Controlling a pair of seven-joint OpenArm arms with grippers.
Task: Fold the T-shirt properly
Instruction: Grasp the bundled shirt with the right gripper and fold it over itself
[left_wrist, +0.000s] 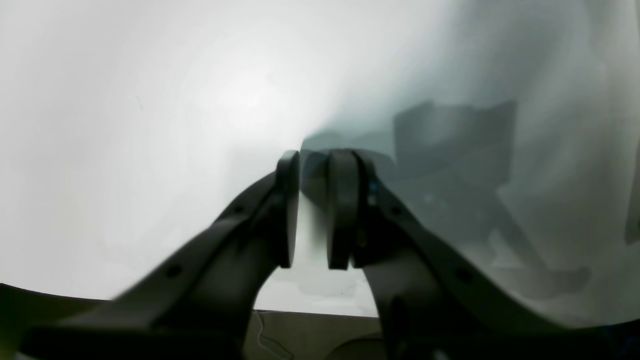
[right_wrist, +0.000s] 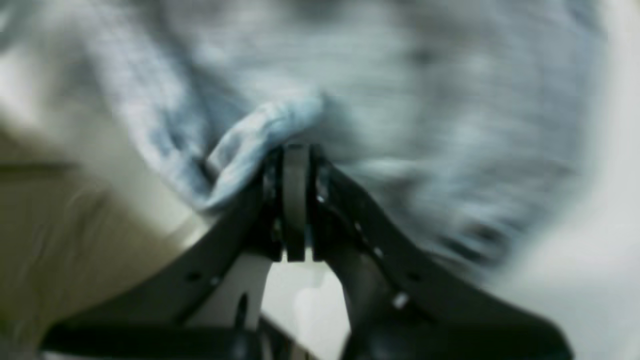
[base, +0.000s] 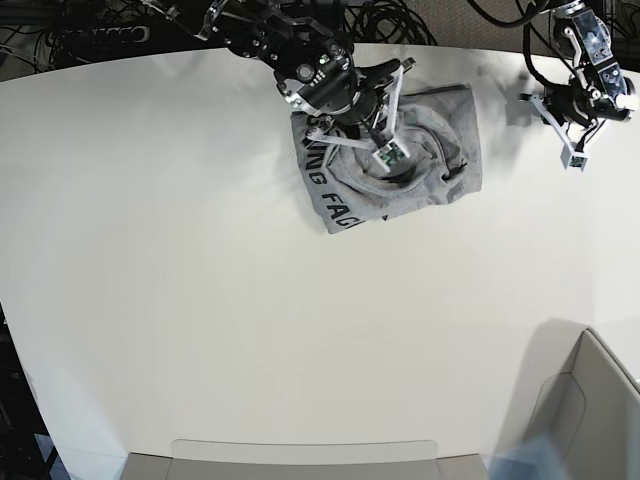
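**Right gripper pinching the T-shirt at the far side of the table**

Starting nearest the bottom of the base view, we are seeing a grey box (base: 585, 400) sitting at the lower corner, and beyond it a wide stretch of white table (base: 200, 280).

Further away, near the table's far edge, the T-shirt (base: 450, 150) is lying in a rumpled heap, partly folded over itself, with black block lettering showing along its edge. Our right gripper (base: 388, 152) is well above that heap. In the right wrist view, its fingers (right_wrist: 295, 200) are standing pressed together with a fold of the grey cloth (right_wrist: 260, 135) bunched right at their tips, so we are gripping the T-shirt there.

Off to the side, well apart from the cloth, our left gripper (base: 578, 150) is hanging over bare table. In the left wrist view, its fingers (left_wrist: 342, 210) are standing narrowly parted, with a slim gap between them and only table surface showing through.

At the very back, dark cables (base: 380, 20) are trailing behind the table.
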